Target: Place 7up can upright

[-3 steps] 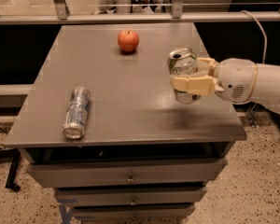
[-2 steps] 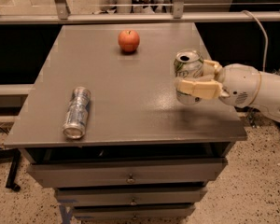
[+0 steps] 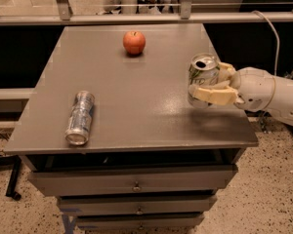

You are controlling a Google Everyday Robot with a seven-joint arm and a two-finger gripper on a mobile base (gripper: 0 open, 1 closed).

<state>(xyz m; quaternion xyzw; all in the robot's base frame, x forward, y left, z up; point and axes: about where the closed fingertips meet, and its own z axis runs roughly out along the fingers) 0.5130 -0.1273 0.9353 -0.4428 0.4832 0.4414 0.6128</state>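
Grey and faintly glossy, the counter (image 3: 136, 106) had three things on or above it. Toward its right edge the 7up can (image 3: 201, 71) was held upright, its silver top with the open mouth facing up and its white-and-green side partly covered. The claw (image 3: 206, 82) reached in from the right on a white arm (image 3: 268, 91) and was clenched around the can. One cream finger (image 3: 216, 94) crossed the near side of the can low down, and the other showed behind it on the far right side. Whether the can's base rested on the counter or hung just above it could not be told; a dim reflection lay on the surface right beneath.

At the far middle of the counter sat a red apple (image 3: 134, 42), well apart from the can. Near the left front corner a slimmer silver-blue can (image 3: 80, 118) lay on its side, its length running near to far, one end facing the near edge. Below the counter top, a stack of grey drawers (image 3: 136, 185) with small knobs faced the camera, above a speckled floor (image 3: 263, 199).
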